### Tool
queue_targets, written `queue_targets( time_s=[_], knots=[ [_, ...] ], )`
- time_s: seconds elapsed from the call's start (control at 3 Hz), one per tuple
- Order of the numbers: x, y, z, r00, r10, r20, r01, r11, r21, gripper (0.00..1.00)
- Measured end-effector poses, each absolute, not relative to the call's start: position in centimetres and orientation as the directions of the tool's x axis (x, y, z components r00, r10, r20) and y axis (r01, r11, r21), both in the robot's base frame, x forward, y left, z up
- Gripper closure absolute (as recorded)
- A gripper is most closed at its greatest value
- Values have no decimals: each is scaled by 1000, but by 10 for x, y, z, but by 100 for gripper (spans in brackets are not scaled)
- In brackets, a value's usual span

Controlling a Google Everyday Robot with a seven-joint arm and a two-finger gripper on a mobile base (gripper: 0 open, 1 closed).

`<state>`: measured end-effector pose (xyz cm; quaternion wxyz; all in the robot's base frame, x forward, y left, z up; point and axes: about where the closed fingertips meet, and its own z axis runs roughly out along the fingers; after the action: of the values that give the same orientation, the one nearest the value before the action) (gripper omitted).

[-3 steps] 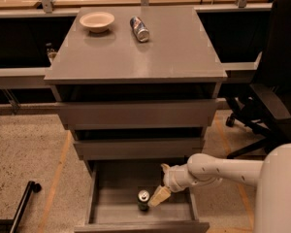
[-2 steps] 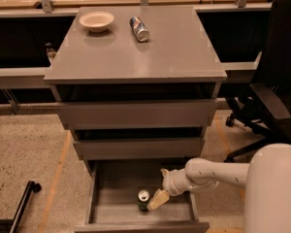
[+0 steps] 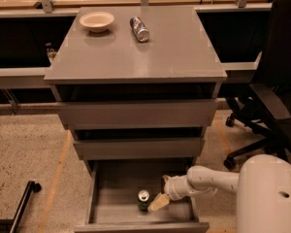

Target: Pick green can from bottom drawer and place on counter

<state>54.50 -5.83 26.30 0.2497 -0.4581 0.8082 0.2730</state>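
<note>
The green can point(image 3: 143, 199) stands upright on the grey floor of the pulled-out bottom drawer point(image 3: 111, 205), near its middle. My gripper point(image 3: 160, 192) is inside the drawer just right of the can, reaching in from the right on the white arm point(image 3: 211, 179). It is open and holds nothing. Its lower tan finger point(image 3: 157, 203) lies close beside the can, the other is up near the drawer's back. The counter point(image 3: 174, 47) is the grey cabinet top above.
A blue-and-silver can point(image 3: 139, 28) lies on its side on the counter next to a white bowl point(image 3: 96, 21). Two shallower drawers above are partly pulled out. A black office chair point(image 3: 271, 96) stands at the right. A black bar point(image 3: 19, 205) lies on the floor at left.
My gripper has dropped and edged closer to the green can. The can has not moved.
</note>
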Motion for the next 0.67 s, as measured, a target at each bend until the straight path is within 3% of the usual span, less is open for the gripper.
queue_targets(
  time_s=[0.67],
  knots=[
    [567,-40,204,-503,-488,-714,-848,439,297,0]
  ],
)
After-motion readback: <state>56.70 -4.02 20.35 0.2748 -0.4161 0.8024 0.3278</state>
